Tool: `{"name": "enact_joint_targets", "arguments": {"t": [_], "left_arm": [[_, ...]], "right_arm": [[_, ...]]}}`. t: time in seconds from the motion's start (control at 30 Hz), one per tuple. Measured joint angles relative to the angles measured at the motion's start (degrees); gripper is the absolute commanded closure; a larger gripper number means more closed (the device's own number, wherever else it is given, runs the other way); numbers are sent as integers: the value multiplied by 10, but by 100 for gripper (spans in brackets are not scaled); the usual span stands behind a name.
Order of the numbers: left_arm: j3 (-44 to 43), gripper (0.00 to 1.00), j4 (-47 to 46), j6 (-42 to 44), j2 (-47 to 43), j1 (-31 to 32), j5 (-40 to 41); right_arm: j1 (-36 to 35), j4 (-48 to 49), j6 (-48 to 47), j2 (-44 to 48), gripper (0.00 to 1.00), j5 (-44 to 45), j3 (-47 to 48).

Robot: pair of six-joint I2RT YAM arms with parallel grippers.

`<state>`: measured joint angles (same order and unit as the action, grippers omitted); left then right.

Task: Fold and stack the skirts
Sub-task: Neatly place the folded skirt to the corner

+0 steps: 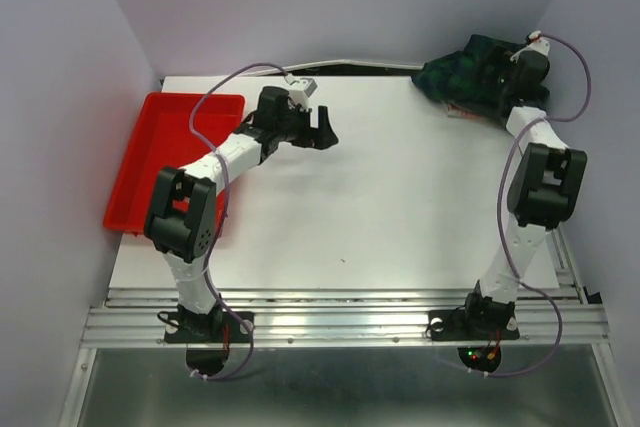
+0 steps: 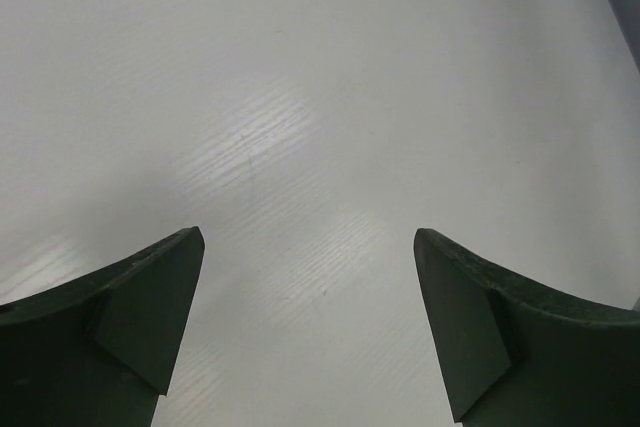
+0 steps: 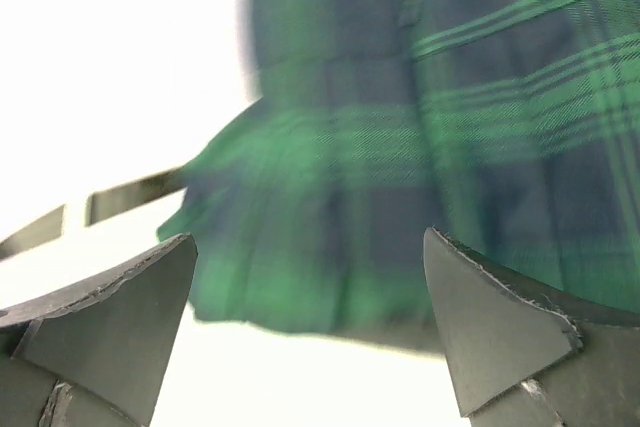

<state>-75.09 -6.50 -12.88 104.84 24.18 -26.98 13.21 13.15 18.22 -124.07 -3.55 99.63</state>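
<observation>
The dark green-navy plaid skirt (image 1: 468, 75) lies bunched at the table's far right corner; it fills the right wrist view (image 3: 420, 127). My right gripper (image 1: 510, 82) hovers over its right part, jaws open and empty (image 3: 310, 287). My left gripper (image 1: 322, 130) is open and empty over bare white table (image 2: 310, 277), left of centre at the back. The charcoal dotted skirt and the plain grey skirt are out of view.
A red plastic tray (image 1: 175, 162) sits at the table's left edge, partly under my left arm. The white table top (image 1: 400, 207) spans the middle. Grey walls close in at the back and both sides. A metal rail (image 1: 340, 312) runs along the front.
</observation>
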Motion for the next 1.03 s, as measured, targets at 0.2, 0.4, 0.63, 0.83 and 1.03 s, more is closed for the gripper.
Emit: {"name": "enact_joint_targets", "arguments": {"t": [0.2, 0.4, 0.63, 0.83, 1.03], "left_arm": [[-42, 1, 80, 36, -33, -64, 15], [-68, 1, 158, 111, -73, -107, 32], [32, 1, 183, 173, -167, -96, 44], [126, 1, 196, 215, -242, -85, 62], [171, 1, 200, 243, -282, -49, 96]], "right_arm": [[-6, -106, -42, 207, 0, -137, -135], [-45, -210, -118, 368, 0, -220, -277], [-135, -292, -173, 412, 0, -254, -421], [-201, -313, -178, 429, 0, -248, -496], [-212, -314, -183, 457, 0, -234, -502]]}}
